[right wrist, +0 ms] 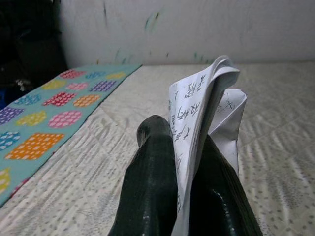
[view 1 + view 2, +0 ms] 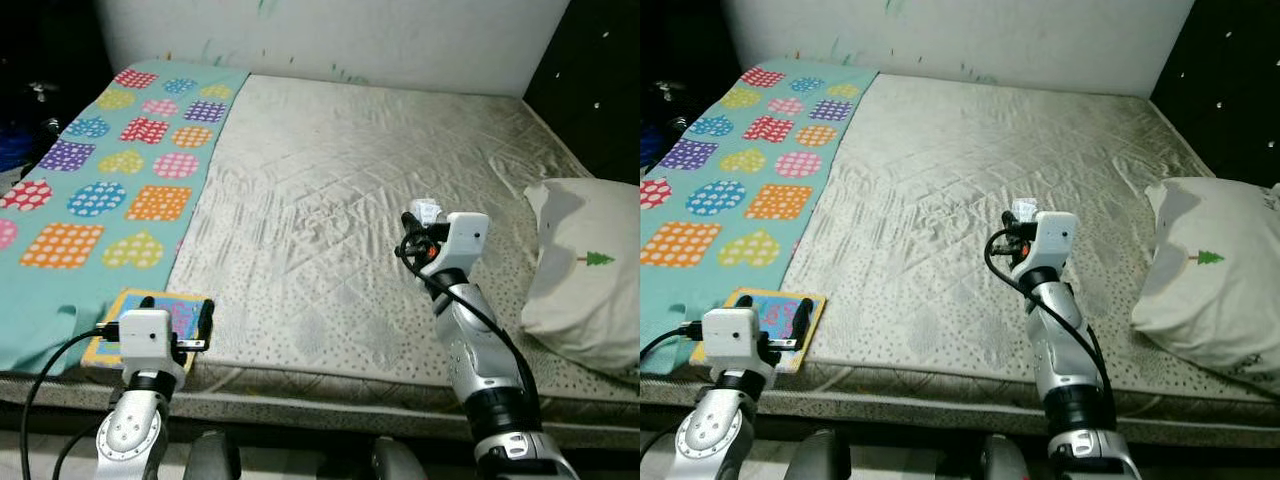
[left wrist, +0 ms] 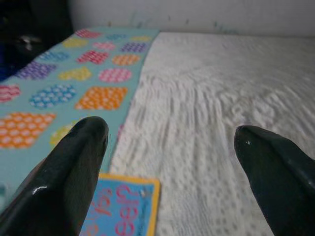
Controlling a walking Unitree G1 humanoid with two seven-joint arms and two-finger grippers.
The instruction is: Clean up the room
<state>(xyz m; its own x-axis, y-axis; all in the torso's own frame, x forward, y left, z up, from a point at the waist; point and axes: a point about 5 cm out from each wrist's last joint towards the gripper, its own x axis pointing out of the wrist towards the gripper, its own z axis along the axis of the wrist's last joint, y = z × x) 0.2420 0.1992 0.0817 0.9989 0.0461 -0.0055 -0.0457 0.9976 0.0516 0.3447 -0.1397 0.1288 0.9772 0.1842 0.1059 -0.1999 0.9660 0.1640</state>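
Blanket: a teal blanket (image 2: 110,190) printed with dotted hearts, circles and squares covers the bed's left side, from 7 to 11 o'clock in the head views.
Book: a thin blue book with a yellow border (image 2: 775,318) lies at the near left edge of the bed, at about 7 o'clock, partly on the blanket's corner.
Left gripper: the left gripper (image 3: 172,162) hovers well above the book, its two black fingers (image 3: 74,167) spread wide with nothing between them.
Mattress: a pale quilted mattress (image 2: 350,180) takes up the middle, with a white wall (image 2: 400,40) at 12 o'clock.
Right gripper: the right gripper (image 1: 187,162) is raised over the mattress centre-right, at about 4 o'clock, its fingers pinched tight on a paper.
Paper: a folded white paper (image 1: 202,103) with dark printed characters stands up from between the fingers; it may be more than one sheet.
Pillow: a white pillow (image 2: 590,280) with a small green tree mark sits at the right edge, at 3 o'clock.
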